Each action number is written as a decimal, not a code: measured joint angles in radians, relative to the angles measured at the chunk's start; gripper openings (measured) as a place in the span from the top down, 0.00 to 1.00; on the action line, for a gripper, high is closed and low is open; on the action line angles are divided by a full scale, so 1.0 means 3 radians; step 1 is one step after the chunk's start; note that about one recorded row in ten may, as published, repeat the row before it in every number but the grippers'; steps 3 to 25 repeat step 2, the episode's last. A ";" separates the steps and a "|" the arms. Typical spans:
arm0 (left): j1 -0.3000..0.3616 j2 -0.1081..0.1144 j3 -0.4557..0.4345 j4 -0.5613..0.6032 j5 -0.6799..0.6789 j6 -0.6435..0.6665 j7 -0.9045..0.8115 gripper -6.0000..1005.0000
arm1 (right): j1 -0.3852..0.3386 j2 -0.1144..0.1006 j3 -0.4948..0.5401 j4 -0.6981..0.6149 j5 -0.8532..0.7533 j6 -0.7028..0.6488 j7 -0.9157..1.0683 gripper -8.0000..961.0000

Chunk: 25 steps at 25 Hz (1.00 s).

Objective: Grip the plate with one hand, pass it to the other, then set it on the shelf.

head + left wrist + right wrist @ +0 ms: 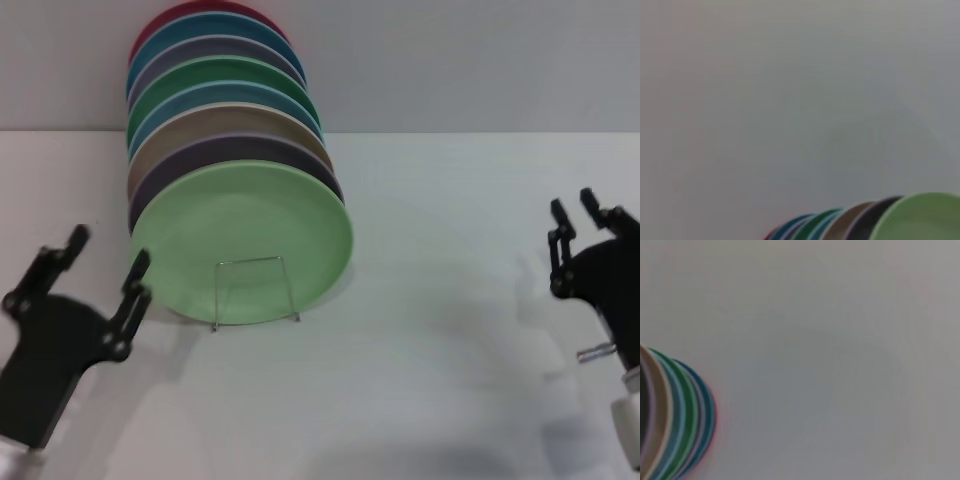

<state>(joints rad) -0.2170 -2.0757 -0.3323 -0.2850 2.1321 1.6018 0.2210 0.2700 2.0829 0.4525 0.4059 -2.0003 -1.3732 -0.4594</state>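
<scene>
Matte pastel-green round plate (245, 238) stands tilted at the front of the plate row (225, 105) on the thin wire shelf (254, 291). Left gripper (106, 258) and right gripper (577, 213) both released, holding nothing.

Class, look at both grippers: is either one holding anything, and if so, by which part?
Nothing is held. The left gripper and right gripper are both open and empty; the plate stands in the shelf.

A lab-like test setup: bare white table (450, 330) (plain grey wall (480, 60) behind)
</scene>
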 joint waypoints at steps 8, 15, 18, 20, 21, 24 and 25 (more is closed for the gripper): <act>0.0087 -0.0002 -0.0017 -0.0009 -0.0008 0.0114 -0.0067 0.71 | 0.0055 -0.0002 0.0032 -0.0053 -0.0004 0.0001 0.0107 0.74; 0.0087 -0.0002 -0.0017 -0.0009 -0.0008 0.0114 -0.0067 0.71 | 0.0055 -0.0002 0.0032 -0.0053 -0.0004 0.0001 0.0107 0.74; 0.0087 -0.0002 -0.0017 -0.0009 -0.0008 0.0114 -0.0067 0.71 | 0.0055 -0.0002 0.0032 -0.0053 -0.0004 0.0001 0.0107 0.74; 0.0087 -0.0002 -0.0017 -0.0009 -0.0008 0.0114 -0.0067 0.71 | 0.0055 -0.0002 0.0032 -0.0053 -0.0004 0.0001 0.0107 0.74; 0.0087 -0.0002 -0.0017 -0.0009 -0.0008 0.0114 -0.0067 0.71 | 0.0055 -0.0002 0.0032 -0.0053 -0.0004 0.0001 0.0107 0.74; 0.0087 -0.0002 -0.0017 -0.0009 -0.0008 0.0114 -0.0067 0.71 | 0.0055 -0.0002 0.0032 -0.0053 -0.0004 0.0001 0.0107 0.74; 0.0087 -0.0002 -0.0017 -0.0009 -0.0008 0.0114 -0.0067 0.71 | 0.0055 -0.0002 0.0032 -0.0053 -0.0004 0.0001 0.0107 0.74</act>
